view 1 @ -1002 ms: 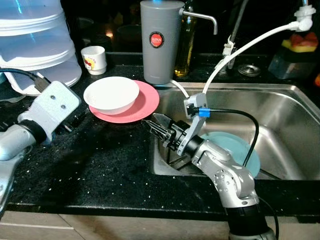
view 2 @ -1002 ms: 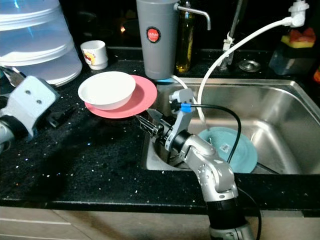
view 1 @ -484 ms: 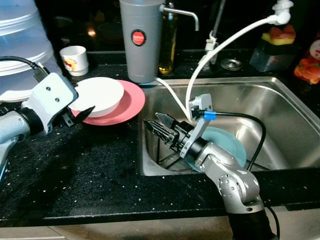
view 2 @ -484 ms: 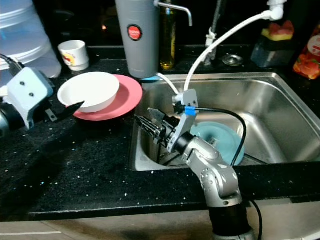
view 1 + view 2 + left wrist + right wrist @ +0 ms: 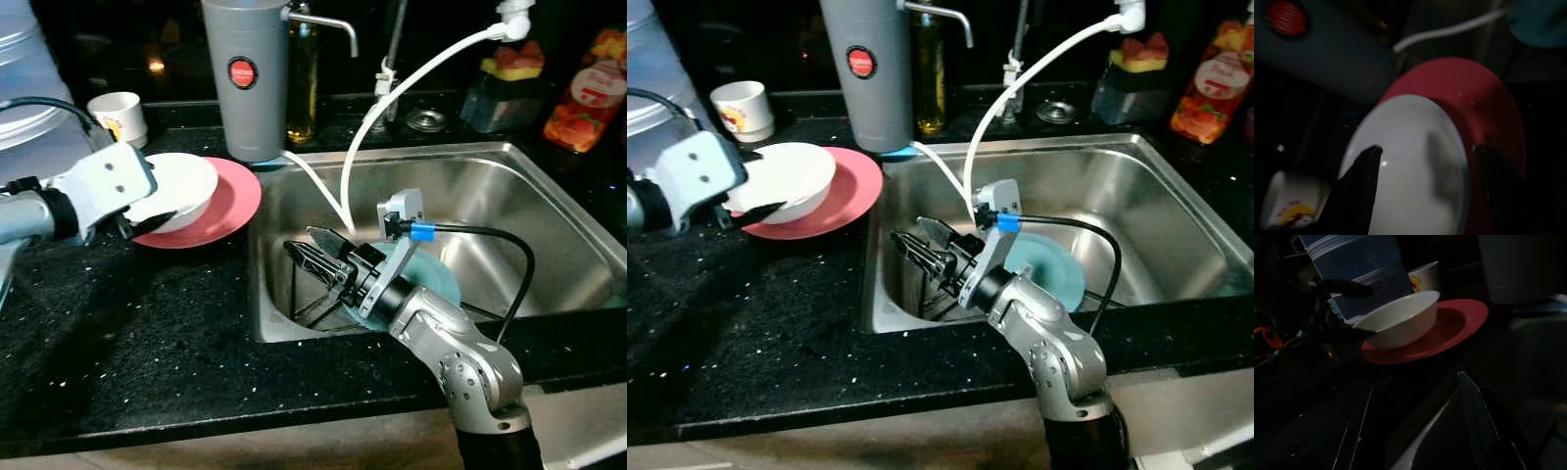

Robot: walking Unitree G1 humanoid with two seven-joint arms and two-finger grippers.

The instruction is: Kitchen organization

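A shallow white bowl [image 5: 171, 188] is seen resting on a round red plate [image 5: 220, 201], which lies on the black speckled countertop [image 5: 147, 333] just beside the left rim of the stainless steel sink [image 5: 500, 196]. The left gripper [image 5: 149, 223] is held at the bowl's near-left side; in the left wrist view its black fingers [image 5: 1359, 181] are spread, one on either side of the bowl's rim, with no contact that can be confirmed. The right gripper [image 5: 312, 257] is positioned over the sink's left end, pointed toward the plate, its fingers parted and nothing held between them. A round teal plate [image 5: 426, 279] lies on the sink floor, largely hidden behind the right arm. A tall grey cylindrical container with a red round label [image 5: 245, 78] stands at the back edge of the countertop, its top cut off by the frame. A small white cup with a red and yellow print [image 5: 118, 116] stands to its left, near a translucent plastic container [image 5: 651, 73] that is only partly in view. A white hose [image 5: 411, 98] arcs over the sink. The right wrist view is very dark; the bowl, red plate, cup, plastic container and gripper fingers can be made out there.
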